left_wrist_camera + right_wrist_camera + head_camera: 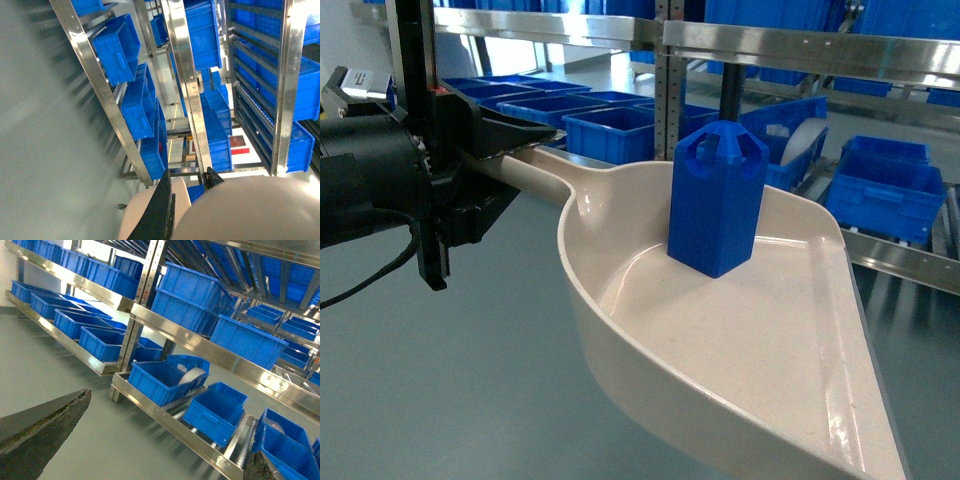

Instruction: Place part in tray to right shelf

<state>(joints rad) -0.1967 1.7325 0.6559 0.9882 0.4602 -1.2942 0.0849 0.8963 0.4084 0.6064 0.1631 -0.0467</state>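
The left hand (495, 150) pinches the tray (740, 400) handle; the upright part (717, 200) could topple if the tray tilts. The right hand (150, 440) is spread, empty.

Beyond the right jaws, past the grey floor (60, 375) under them, an open blue crate (155, 382) holds a white roll (192, 375) that leans on the crate's far wall. A smaller crate (215, 410) sits just beside it, nearer the right-hand jaw. More crates (545, 105) stand in a row past the left jaws. Far ahead of those jaws, a red-and-white floor mark (239, 145) shows.
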